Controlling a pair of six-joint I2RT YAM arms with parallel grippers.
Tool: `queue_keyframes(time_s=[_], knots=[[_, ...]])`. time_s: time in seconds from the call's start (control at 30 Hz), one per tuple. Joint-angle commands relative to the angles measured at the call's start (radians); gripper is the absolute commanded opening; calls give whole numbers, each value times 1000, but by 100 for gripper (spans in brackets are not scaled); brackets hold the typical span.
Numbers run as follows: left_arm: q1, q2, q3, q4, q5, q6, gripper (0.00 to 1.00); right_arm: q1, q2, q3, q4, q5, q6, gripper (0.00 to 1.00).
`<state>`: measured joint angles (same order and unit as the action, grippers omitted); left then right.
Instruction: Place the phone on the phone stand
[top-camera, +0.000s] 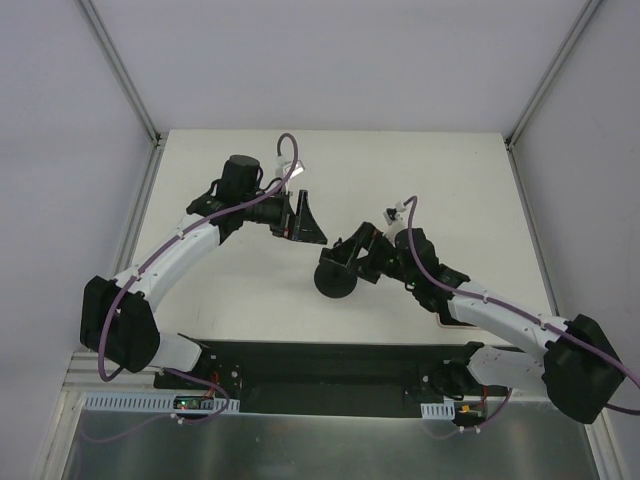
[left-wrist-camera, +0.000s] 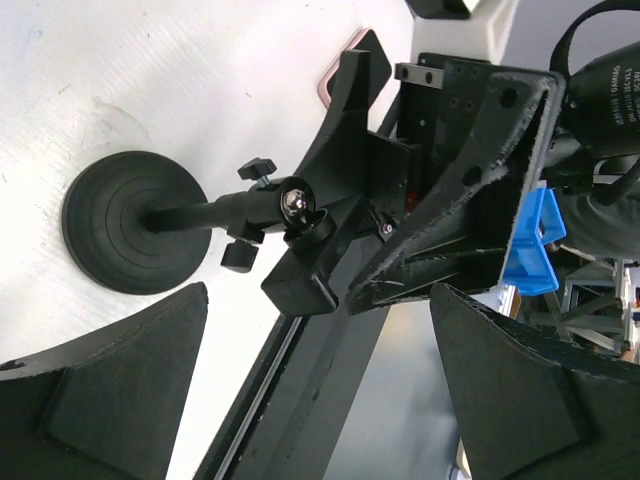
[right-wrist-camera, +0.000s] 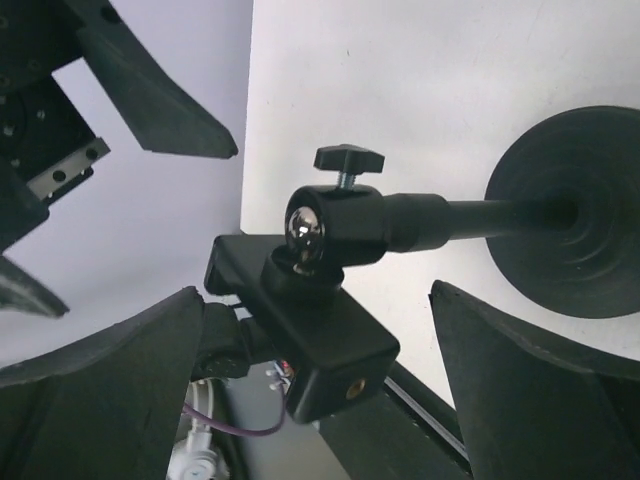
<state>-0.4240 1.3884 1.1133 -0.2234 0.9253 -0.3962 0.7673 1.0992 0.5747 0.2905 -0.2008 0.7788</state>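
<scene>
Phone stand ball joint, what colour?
The ball joint is shiny silver; the rest of the phone stand is black. Best in right wrist view.

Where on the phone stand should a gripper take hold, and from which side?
Probably the straight stem of the phone stand, coming in from the side with jaws across it. It is thin and round, while the disc base is wide and flat.

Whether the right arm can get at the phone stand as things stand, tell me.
Probably yes. The right claw is open, with the phone stand's ball-joint head between its fingers and nothing in between. The left claw hangs apart, clear of it.
</scene>
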Motion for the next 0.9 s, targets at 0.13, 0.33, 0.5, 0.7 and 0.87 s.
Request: queue_keyframes(time_s=[0.13, 0.33, 0.5, 0.7, 0.87], knots=[[1, -45, 45, -37, -29, 59, 92, -3, 41, -12, 213, 1, 244, 76], [-1, -52, 48, -50, -46, 72, 92, -37, 54, -7, 190, -43, 278, 52], [-4, -54, 60, -60, -32, 66, 91, -43, 71, 14, 136, -80, 251, 24], [-6, -66, 59, -65, -56, 80, 92, -83, 28, -42, 108, -69, 231, 22], [-6, -68, 56, -70, -77, 94, 92, -120, 68, -7, 111, -167, 178, 34]])
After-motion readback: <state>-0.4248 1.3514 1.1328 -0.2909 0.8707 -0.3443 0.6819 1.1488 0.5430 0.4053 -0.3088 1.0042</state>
